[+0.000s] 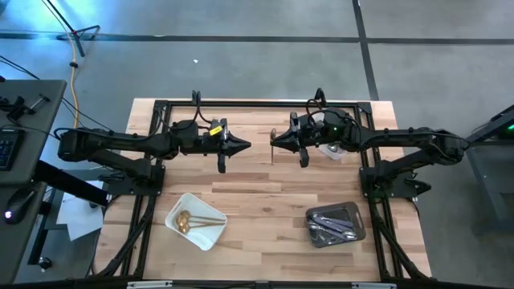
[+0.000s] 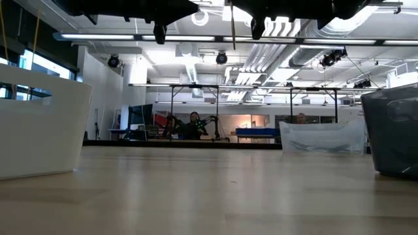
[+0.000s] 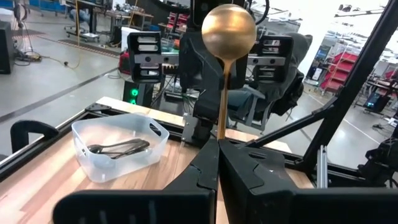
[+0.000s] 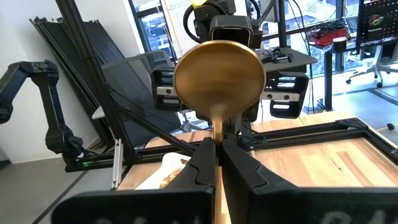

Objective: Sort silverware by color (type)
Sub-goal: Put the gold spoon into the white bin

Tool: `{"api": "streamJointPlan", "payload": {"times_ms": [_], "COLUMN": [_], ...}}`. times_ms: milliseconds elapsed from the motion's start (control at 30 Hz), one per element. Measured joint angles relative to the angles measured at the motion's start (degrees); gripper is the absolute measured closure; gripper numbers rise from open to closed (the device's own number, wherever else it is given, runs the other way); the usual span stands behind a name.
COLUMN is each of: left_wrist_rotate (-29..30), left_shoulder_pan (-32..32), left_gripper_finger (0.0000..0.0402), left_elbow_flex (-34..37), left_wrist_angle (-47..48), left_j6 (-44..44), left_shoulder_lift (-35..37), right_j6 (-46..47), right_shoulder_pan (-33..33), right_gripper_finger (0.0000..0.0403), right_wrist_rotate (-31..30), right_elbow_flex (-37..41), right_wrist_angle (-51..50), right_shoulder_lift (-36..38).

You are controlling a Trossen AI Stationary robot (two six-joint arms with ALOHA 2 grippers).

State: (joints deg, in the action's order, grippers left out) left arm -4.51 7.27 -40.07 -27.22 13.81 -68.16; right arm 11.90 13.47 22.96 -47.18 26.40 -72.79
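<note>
Overhead strip lights (image 2: 196, 40) flood the room w/ even, cool light; the wood counter (image 1: 265, 181) reads bright from above, no hard glare. Arms throw only short, soft shadows onto the planks. At counter height, both arms go near-black vs the lit ceiling, and the close white tray (image 2: 40, 127) and dark tray (image 2: 394, 130) sit soft, out of focus. A window (image 2: 32, 65) adds daylight at one side. Wrist cams: gold spoon bowl (image 4: 219, 76) looms large & blurry w/ a dull sheen; bkgd windows (image 4: 158, 25) blow out white. Dark fingers (image 3: 249, 174) up close lose detail.
</note>
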Motion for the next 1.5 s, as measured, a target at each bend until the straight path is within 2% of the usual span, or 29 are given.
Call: {"api": "streamJointPlan", "payload": {"times_ms": [1500], "left_wrist_rotate": [0.0], "left_shoulder_pan": [0.0], "left_gripper_finger": [0.0401], "left_elbow_flex": [0.0], "left_wrist_angle": [0.0], "left_j6": [-1.8], "left_shoulder_lift": [0.0], "right_j6": [-0.4], "right_shoulder_pan": [0.0], "right_gripper_finger": [0.0403], "right_wrist_rotate": [0.0], "right_elbow_flex": [0.0], "right_wrist_angle": [-0.5], "right_shoulder_lift": [0.0]}}
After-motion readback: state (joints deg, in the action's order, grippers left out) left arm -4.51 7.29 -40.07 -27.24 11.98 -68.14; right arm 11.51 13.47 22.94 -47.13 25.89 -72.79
